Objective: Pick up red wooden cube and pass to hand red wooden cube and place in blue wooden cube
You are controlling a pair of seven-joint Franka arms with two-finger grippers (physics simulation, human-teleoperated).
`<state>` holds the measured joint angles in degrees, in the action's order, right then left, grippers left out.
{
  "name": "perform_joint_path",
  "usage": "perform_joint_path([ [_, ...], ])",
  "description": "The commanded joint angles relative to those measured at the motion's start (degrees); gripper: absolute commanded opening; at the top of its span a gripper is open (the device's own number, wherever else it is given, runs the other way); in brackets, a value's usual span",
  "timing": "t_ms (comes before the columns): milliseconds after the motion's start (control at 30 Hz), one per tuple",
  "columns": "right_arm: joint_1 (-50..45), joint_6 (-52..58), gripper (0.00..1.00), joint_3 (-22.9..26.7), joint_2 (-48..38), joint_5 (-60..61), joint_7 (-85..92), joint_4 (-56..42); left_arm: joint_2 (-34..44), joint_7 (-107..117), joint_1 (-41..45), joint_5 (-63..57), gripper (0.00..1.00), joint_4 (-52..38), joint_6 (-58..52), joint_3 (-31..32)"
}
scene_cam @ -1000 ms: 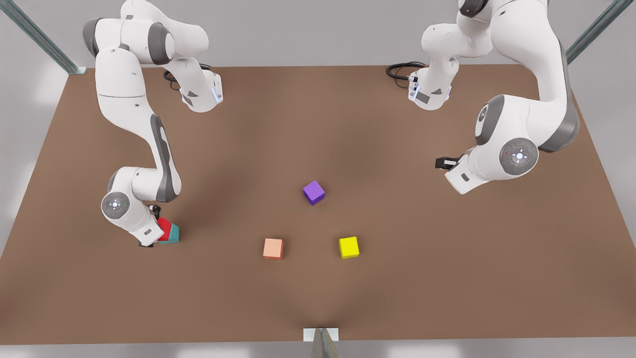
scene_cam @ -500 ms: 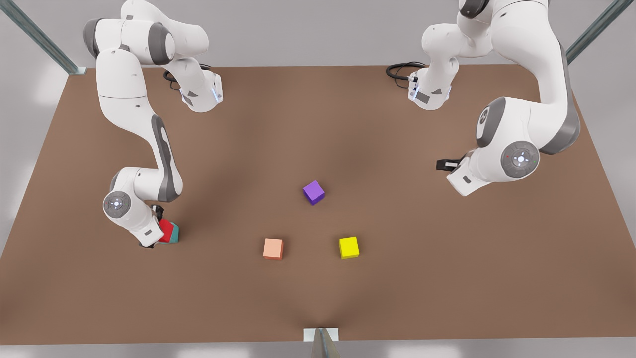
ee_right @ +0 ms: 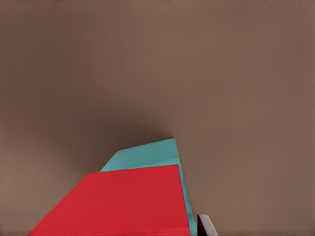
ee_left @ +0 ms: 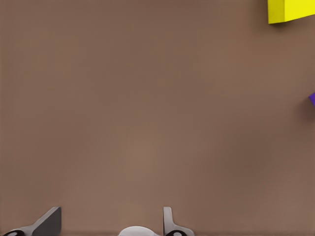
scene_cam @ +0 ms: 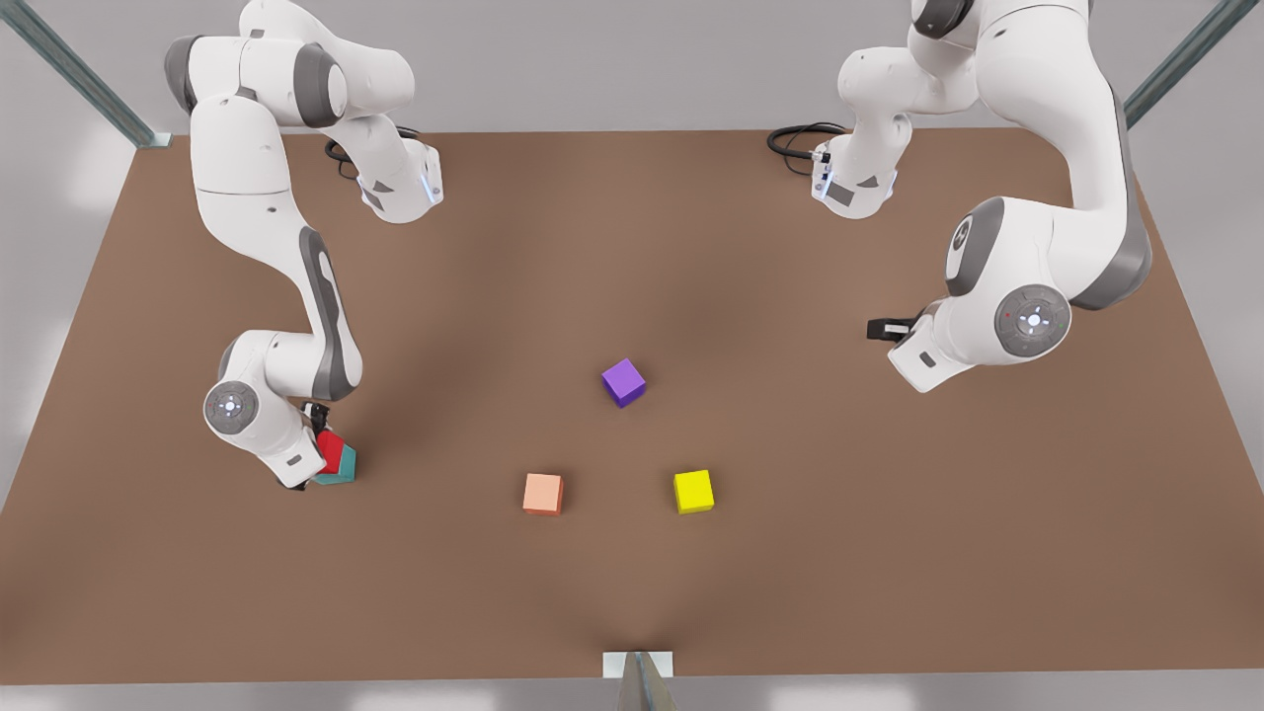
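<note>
The red wooden cube [scene_cam: 332,451] rests tilted on the teal blue wooden cube [scene_cam: 342,471] near the front view's left edge of the table. My right gripper [scene_cam: 318,449] is open around the red cube. In the right wrist view the red cube [ee_right: 123,204] lies over the blue cube [ee_right: 142,156], with one fingertip [ee_right: 205,227] beside it. My left gripper [scene_cam: 882,328] waits above the table at the front view's right. It is open with nothing between its fingers, as the left wrist view [ee_left: 108,221] shows.
A purple cube [scene_cam: 623,382] sits mid-table, with a salmon-orange cube [scene_cam: 543,493] and a yellow cube [scene_cam: 693,491] in front of it. The yellow cube [ee_left: 290,10] and a purple corner [ee_left: 312,99] lie ahead of the left gripper. Black cables [scene_cam: 795,143] lie at the back.
The right gripper has shifted slightly with the red cube over the blue one. The left arm has drifted a little toward the front view's right.
</note>
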<state>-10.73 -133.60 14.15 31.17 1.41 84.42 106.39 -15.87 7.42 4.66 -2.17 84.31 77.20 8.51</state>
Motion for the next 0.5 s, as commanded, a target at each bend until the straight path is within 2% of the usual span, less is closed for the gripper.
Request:
perform_joint_path([
  [0,0.0,1.15,1.0,0.0,-0.06,0.26,-0.66,-0.31,0.05,0.4,0.0,-0.03,1.0,-0.02,-0.03,0.02],
  [267,-0.08,4.58,1.0,-0.09,-1.73,1.23,-0.49,-0.48,0.05,0.4,0.0,-0.11,1.0,-0.02,-0.03,0.02],
  [467,-0.61,15.91,1.0,-0.09,-6.03,1.93,-0.49,-3.91,0.05,0.4,0.0,-0.11,1.0,-0.02,-0.03,0.02],
])
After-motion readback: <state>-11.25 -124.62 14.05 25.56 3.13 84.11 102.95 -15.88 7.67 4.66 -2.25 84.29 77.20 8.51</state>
